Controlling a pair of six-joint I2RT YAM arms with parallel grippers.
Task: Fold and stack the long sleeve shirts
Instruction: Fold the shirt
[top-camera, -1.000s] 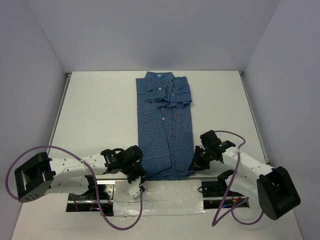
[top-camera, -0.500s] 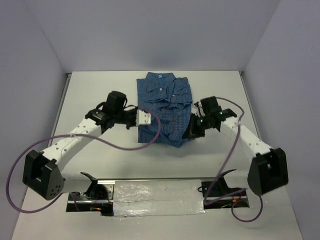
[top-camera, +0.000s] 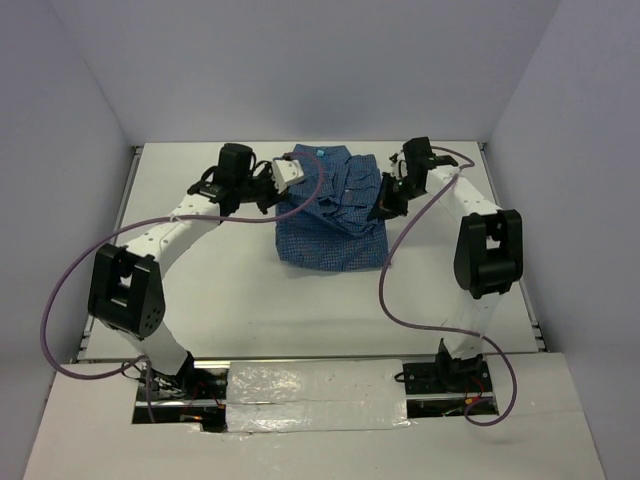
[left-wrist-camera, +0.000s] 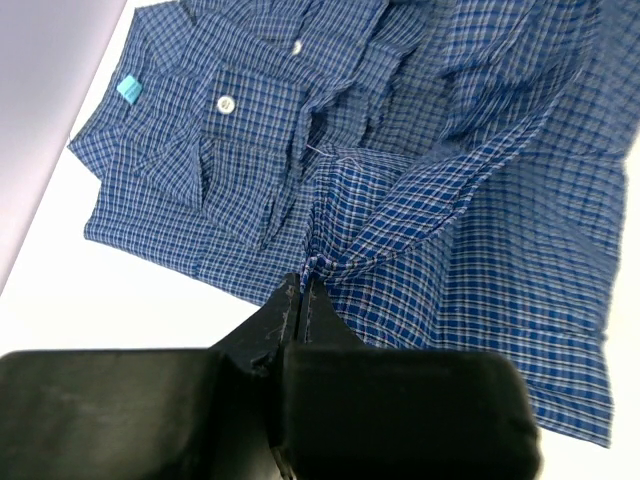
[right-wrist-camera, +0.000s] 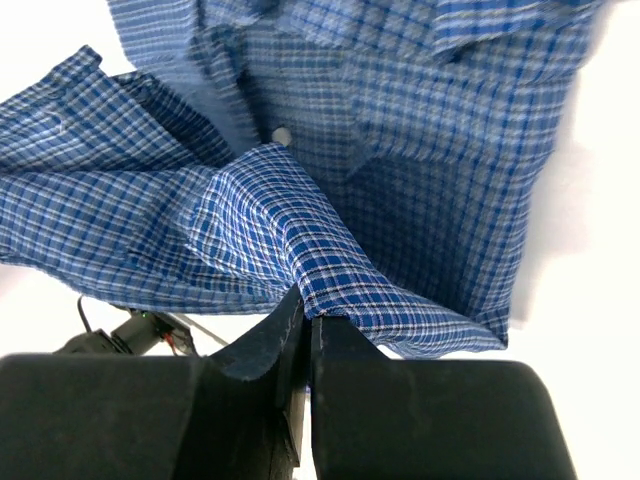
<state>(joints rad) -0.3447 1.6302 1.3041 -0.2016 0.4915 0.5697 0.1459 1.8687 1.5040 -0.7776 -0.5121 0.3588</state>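
Top external view: the blue checked shirt (top-camera: 330, 225) lies on the white table (top-camera: 200, 270), doubled over, with its collar (top-camera: 318, 153) flat at the far end. The left gripper (top-camera: 297, 182) sits just left of the collar. The right gripper (top-camera: 385, 200) sits to the collar's right and slightly nearer. Each has raised cloth in its grasp.

Left wrist view: the left gripper (left-wrist-camera: 303, 285) is clenched on a small peak of fabric on the near side of the collar. The collar shows a teal label (left-wrist-camera: 128, 88) and a white button (left-wrist-camera: 227, 102). Cloth fans out from the pinch in soft creases.

Right wrist view: the right gripper (right-wrist-camera: 305, 302) is clamped on a turned-over edge that rises like a tent, again on the near side of the collar.

The shirt looks light, thin and completely limp. It will likely sag between the two holds and crease wherever it lands. Woven cotton should not slip from tight fingers. The best holds are probably the hem corners, kept level and square to the collar.
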